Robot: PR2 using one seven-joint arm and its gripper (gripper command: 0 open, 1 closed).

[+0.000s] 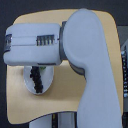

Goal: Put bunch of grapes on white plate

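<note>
The white plate (46, 85) lies on the wooden table, toward the exterior view's left, just below my forearm (35, 44). The bunch of grapes (36, 80) shows as a dark elongated cluster over the plate's middle, with a bit of green (44, 67) at its upper end. Whether the bunch rests on the plate or hangs just above it cannot be told. My forearm covers the plate's upper edge. The gripper itself is hidden behind the grey arm casing, so its fingers do not show.
The light wooden table (100, 25) has rounded corners and dark floor around it. My bulky upper arm (92, 75) crosses the exterior view's right half and hides much of the tabletop. Dark equipment (124, 60) stands at the exterior view's right edge.
</note>
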